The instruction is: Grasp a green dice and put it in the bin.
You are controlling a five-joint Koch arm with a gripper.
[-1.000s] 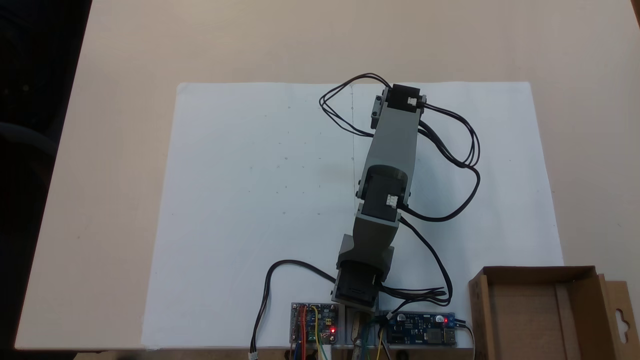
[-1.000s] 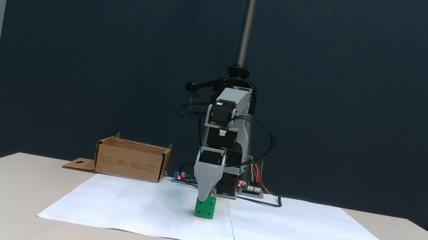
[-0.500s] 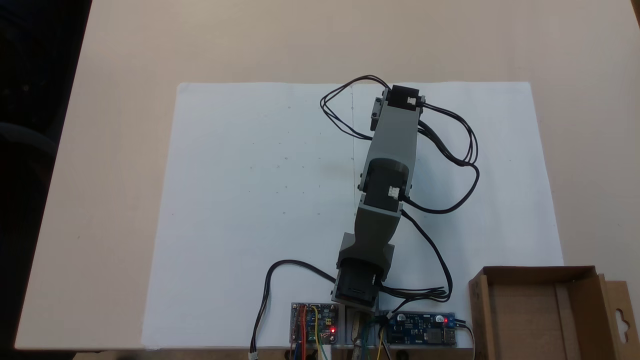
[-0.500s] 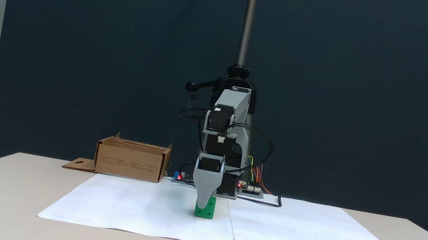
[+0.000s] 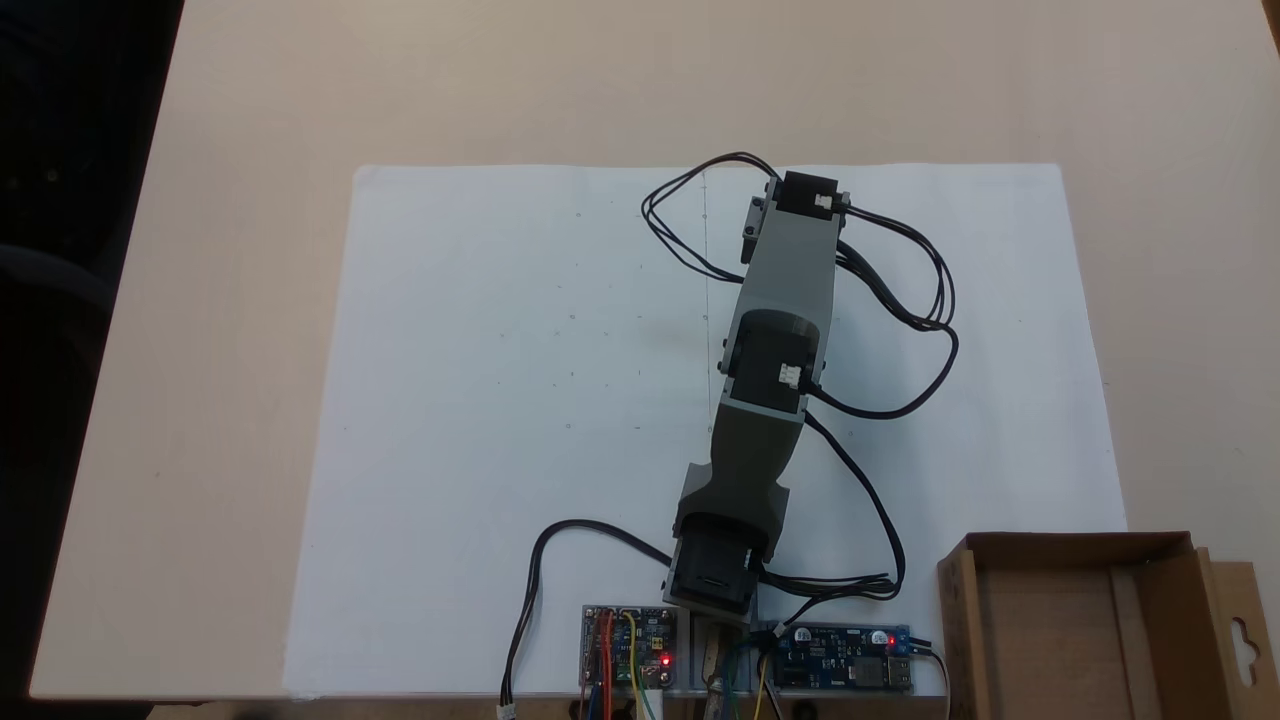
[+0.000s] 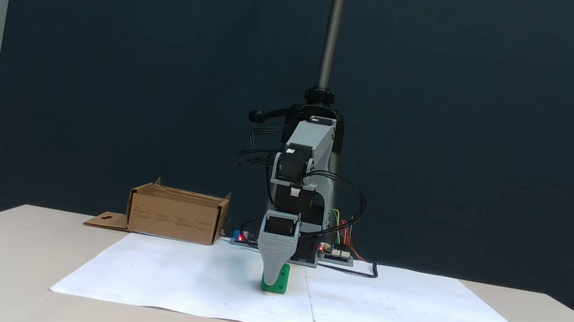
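- Gripper (image 6: 270, 282) lowered onto the white paper sheet (image 6: 185, 284), its grey tapered jaw covering the left-hand part of the green dice (image 6: 279, 280) in the low fixed view, tip almost at the sheet.
- Only one jaw tip on show, the other lined up behind it; spread or pinched, cannot tell.
- From above, nothing to add: wrist and jaws tucked under the arm (image 5: 780, 300), dice hidden there too.
- Step in hand, by the look of it: the grasp itself, at the bottom of the descent, dice apparently resting on the sheet.
- Dice placed right at the jaw, overlapping it, sticking out to the right of the tip in that low view; between the jaws or just behind one, not decidable.
- Next move probably calls for a firm squeeze on opposite faces, then a straight lift clear of the paper.
- After that, a swing toward the bin (image 5: 1080, 620), well apart from the dice, beside the arm's base at the near table edge.
- Bin's raised cardboard walls (image 6: 175, 217) to be cleared before release.
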